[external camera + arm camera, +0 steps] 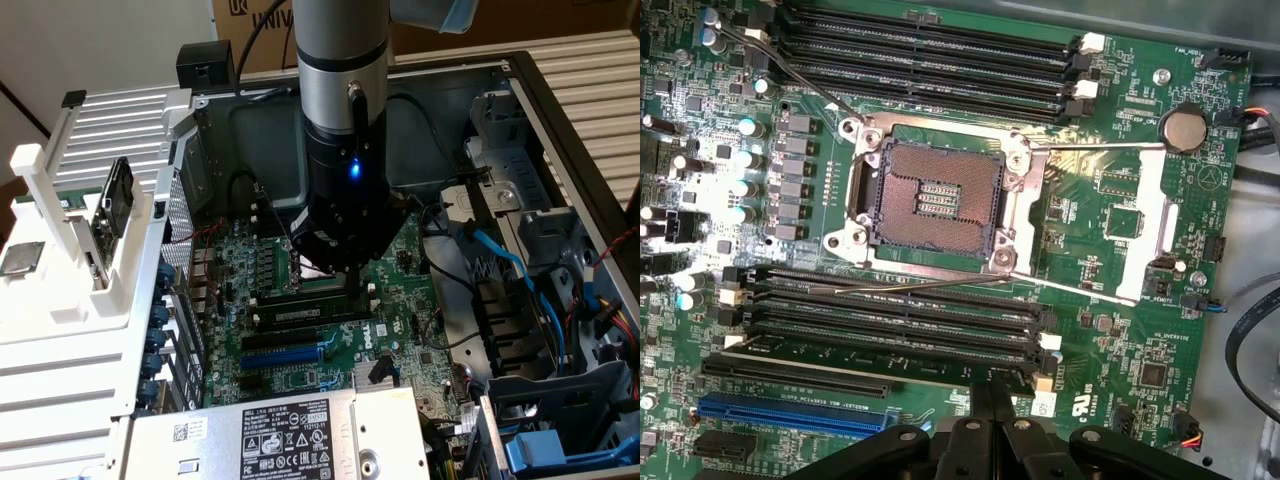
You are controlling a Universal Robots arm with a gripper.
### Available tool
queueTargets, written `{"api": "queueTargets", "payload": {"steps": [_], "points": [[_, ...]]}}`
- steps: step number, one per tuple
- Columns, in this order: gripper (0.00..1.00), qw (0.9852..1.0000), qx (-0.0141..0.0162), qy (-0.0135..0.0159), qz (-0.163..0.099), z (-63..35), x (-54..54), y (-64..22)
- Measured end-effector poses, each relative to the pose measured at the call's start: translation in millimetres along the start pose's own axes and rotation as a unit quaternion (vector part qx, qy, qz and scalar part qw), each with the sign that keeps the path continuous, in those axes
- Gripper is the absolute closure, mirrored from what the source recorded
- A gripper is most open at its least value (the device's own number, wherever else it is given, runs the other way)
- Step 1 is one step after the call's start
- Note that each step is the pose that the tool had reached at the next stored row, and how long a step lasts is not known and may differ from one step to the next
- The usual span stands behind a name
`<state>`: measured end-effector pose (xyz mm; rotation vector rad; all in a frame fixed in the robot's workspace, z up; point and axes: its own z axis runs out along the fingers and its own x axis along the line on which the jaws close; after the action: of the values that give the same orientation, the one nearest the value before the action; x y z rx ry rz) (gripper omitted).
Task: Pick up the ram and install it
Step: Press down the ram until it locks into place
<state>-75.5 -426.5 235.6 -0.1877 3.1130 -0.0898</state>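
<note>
light: dim case interior | glare: white bloom on motherboard [1120, 250] capacitors | focus: soft throughout

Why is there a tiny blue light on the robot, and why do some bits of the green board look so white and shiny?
Exterior view: a small blue lamp glows on the dark wrist. Wrist view: glare whitens the capacitors at the motherboard edge, and the metal socket frame shines.

Silver-grey cylindrical arm [338, 60], pale blue cap at upper joint. Below, black cylindrical wrist with small blue light lit on front. Black cable running down side, clipped by black fitting. Black angular hand [340, 268] beneath, glossy housing. In wrist view, hand [992, 425] as black rounded linkages with two slim dark fingers [983, 400].
</note>
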Motion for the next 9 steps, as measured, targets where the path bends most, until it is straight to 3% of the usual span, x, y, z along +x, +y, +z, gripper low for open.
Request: {"api": "queueTargets", "payload": {"steps": [9], "points": [[0.90,1.0000,0.0001,0.0001,0.000,5.8,0.1,0.3]]}}
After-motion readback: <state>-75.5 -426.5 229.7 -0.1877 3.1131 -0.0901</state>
